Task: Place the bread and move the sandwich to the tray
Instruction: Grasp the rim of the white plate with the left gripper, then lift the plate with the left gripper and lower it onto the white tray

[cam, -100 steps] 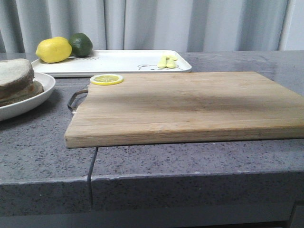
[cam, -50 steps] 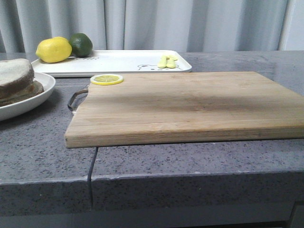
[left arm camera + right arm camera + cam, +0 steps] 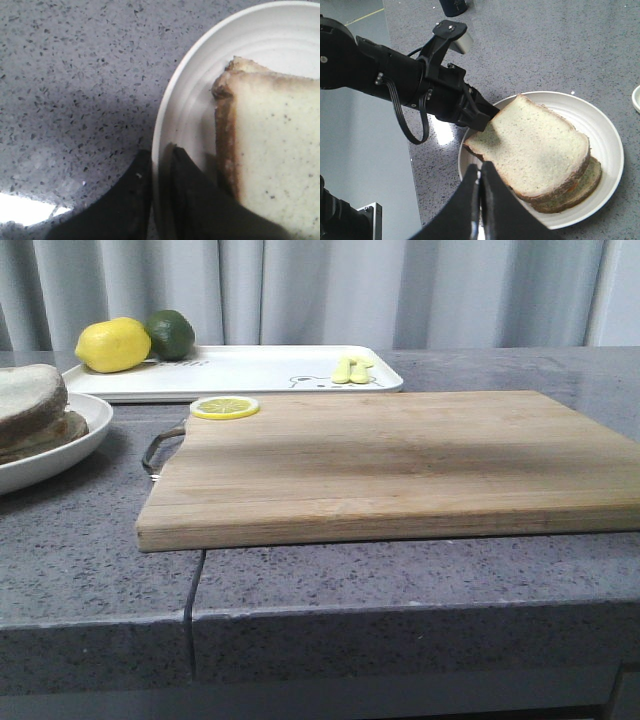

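Observation:
The sandwich (image 3: 35, 410) lies in the round white dish (image 3: 60, 455) at the left edge of the front view. Its top slice of bread (image 3: 535, 145) is white with a brown crust, and a bit of orange shows under it. My left gripper (image 3: 159, 152) is closing on the dish rim (image 3: 185, 100), one finger inside and one outside. It also shows in the right wrist view (image 3: 487, 117), at the dish's (image 3: 605, 150) edge. My right gripper (image 3: 480, 167) is shut and empty, above the dish's near rim. The white tray (image 3: 250, 370) lies at the back.
A wooden cutting board (image 3: 400, 460) with a metal handle fills the middle, a lemon slice (image 3: 224, 407) on its far left corner. A lemon (image 3: 112, 345), an avocado (image 3: 170, 333) and a small yellow item (image 3: 352, 369) sit on the tray. The counter edge is near.
The dish with the sandwich has shifted slightly to the left in the front view. Nothing else has moved.

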`<act>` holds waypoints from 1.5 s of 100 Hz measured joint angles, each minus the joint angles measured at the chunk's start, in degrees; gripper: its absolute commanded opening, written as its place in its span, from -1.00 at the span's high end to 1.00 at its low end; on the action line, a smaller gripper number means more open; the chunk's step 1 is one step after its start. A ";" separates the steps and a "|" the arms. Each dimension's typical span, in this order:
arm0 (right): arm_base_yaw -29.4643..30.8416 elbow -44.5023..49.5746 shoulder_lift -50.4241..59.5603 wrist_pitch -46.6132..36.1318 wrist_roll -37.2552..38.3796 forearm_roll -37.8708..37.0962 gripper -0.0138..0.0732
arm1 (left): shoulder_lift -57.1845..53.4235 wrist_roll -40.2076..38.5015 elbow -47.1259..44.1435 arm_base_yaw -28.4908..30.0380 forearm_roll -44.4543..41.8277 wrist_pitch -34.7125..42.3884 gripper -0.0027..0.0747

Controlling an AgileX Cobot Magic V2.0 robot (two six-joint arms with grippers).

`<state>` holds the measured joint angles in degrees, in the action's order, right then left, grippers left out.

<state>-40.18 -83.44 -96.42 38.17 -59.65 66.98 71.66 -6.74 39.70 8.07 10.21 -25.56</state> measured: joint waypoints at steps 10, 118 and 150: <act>0.00 0.00 0.00 0.00 -0.09 0.00 0.82 | 0.14 -0.39 0.12 0.00 1.47 0.00 0.98; 0.00 0.00 25.99 2.19 -0.09 -2.62 0.82 | 32.56 14.10 49.56 -9.68 30.26 -11.92 0.98; 0.00 0.00 28.29 7.70 -0.09 -3.05 0.82 | 50.01 14.37 67.52 -10.66 30.42 -13.31 0.98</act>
<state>-40.18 -83.44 -68.13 45.87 -59.73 63.92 121.67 7.64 107.22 -2.60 40.63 -38.87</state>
